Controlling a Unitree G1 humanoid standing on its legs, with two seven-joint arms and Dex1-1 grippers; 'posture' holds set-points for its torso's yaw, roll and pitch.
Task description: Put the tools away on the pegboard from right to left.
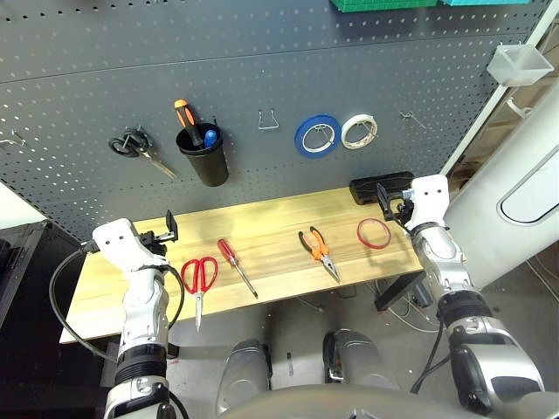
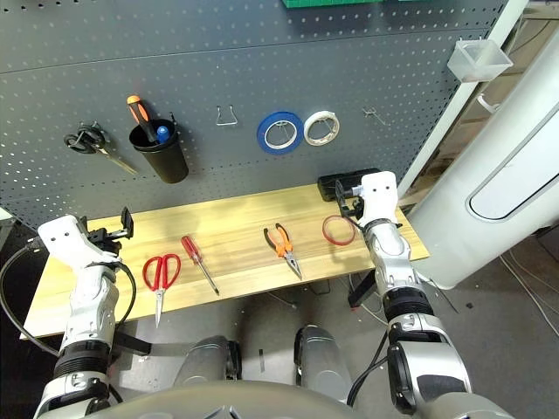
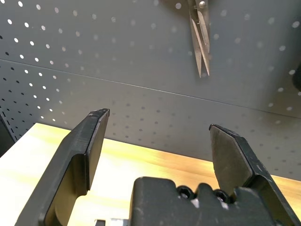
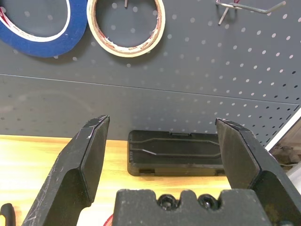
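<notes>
Now both arms raised | left gripper (image 1: 169, 229) fingers spread wide, holding nothing | right gripper (image 1: 390, 202) likewise agape and empty, just above thin red tape ring (image 1: 374, 233) | ring, orange-and-black-handled pliers (image 1: 319, 251), slim red-handled screwdriver (image 1: 236, 266), red-handled scissors (image 1: 200, 281) lie on light wooden tabletop (image 1: 271, 223) below dark grey perforated pegboard (image 1: 262, 70).

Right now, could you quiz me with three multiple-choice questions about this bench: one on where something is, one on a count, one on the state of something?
1. Where is the red tape ring? A on the table B on a hook C in the cup
2. How many tape rolls hang on the pegboard? A one B two C four
3. The right gripper fingers are: A shut on pliers B open C shut empty

Answers: 1 A, it lies flat on the wood near the right gripper. 2 B, one blue, one white. 3 B, a wide gap with nothing between.
</notes>
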